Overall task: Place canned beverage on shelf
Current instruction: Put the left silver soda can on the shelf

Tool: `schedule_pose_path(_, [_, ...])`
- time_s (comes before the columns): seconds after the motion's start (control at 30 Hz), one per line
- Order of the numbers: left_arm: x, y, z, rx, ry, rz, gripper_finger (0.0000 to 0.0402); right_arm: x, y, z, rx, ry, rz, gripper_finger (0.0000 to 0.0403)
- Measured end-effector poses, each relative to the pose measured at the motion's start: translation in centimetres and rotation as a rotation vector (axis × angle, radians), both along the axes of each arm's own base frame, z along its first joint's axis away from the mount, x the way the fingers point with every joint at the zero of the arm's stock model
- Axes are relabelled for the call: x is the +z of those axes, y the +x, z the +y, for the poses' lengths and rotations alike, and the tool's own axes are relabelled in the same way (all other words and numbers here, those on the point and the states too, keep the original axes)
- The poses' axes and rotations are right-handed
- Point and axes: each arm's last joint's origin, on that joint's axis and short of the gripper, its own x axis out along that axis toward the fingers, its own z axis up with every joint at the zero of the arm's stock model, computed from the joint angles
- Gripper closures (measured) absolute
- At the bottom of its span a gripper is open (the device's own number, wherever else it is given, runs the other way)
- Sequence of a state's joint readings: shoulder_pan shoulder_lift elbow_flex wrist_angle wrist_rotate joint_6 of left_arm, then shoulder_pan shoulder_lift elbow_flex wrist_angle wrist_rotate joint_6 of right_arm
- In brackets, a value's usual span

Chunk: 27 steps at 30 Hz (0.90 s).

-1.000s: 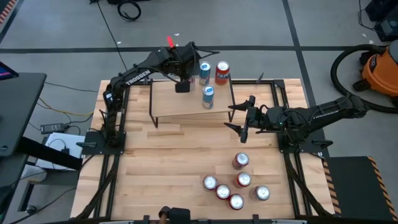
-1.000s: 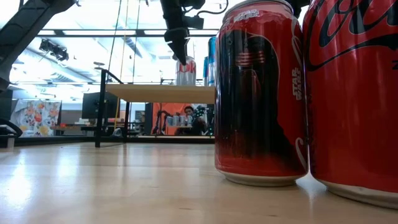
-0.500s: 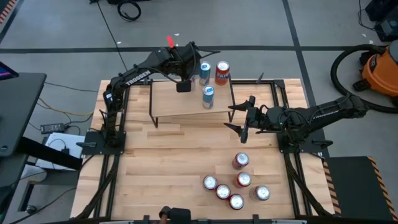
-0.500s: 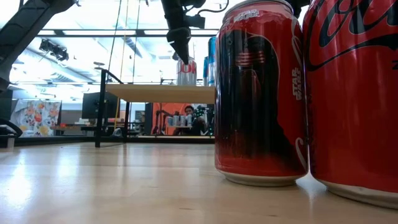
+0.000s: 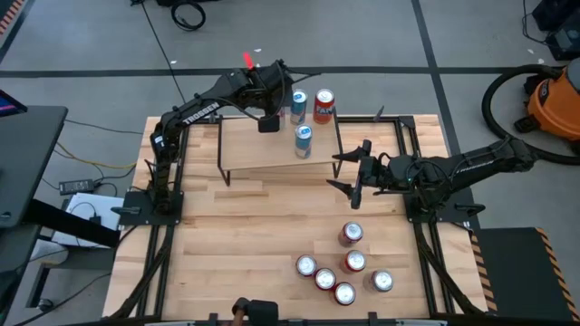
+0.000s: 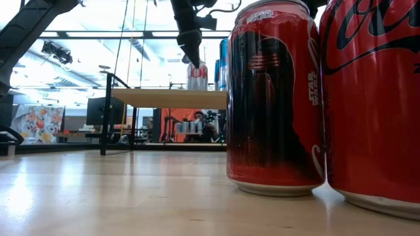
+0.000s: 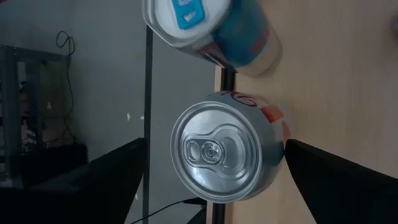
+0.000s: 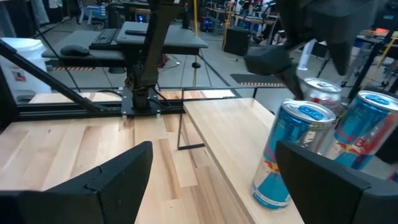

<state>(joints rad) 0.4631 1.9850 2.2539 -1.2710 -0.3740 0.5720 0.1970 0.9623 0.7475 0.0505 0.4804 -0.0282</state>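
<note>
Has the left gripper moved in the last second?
Yes, slightly. In the low view the left gripper has barely moved, staying over the red can on the light-wood shelf.

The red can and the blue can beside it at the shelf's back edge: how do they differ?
The red can has a red body; the blue can beside it is blue and silver. The red can is wider, the blue can slimmer. Both stand upright on the shelf, with silver tops.
</note>
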Motion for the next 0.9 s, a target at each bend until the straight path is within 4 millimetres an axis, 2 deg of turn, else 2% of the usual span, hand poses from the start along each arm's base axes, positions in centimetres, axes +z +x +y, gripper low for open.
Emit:
schedule_pose_path(0.37, [0.01,0.22,-0.36,0.005,-0.006,-0.016,0.001,0.01,0.0,0.02,0.005,0.001,0.0,0.0053])
schedule_pose_path(0.63, [-0.33,-0.17,-0.45,0.022,-0.132,-0.044,0.001,0.0,0.0,0.02,0.006,0.001,0.0,0.0053])
schedule_pose_path(0.9, [-0.32,-0.26,-0.26,0.029,-0.132,-0.046,0.001,0.01,0.01,0.01,0.005,0.001,-0.001,0.0053])
